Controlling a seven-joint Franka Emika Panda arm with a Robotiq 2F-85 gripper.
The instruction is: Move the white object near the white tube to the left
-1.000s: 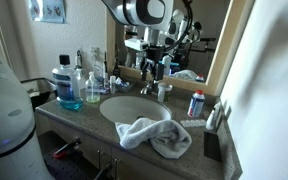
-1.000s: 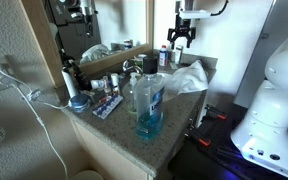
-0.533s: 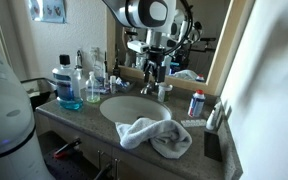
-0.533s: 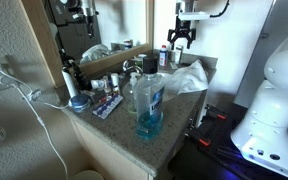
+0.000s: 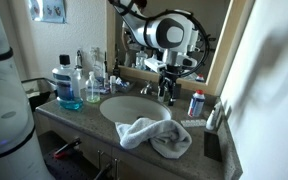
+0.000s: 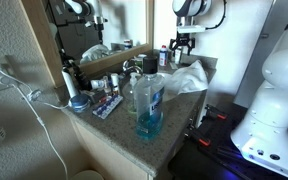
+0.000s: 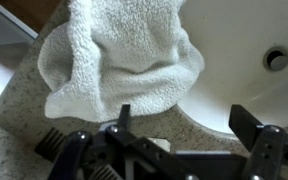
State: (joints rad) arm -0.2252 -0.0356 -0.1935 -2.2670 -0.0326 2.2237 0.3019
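your claw is wide open and empty. the towel lies upper left in the wrist view, on the desk at the sink rim. centre over its bunched middle, then drop straight before closing.

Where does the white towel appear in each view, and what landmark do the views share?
Exterior view: the white towel lies crumpled at the counter's front edge, before the sink.
Exterior view: the towel lies far back, beyond the blue bottle.
Wrist view: it fills the upper left, beside the sink.
Shared landmark: the speckled countertop under it.
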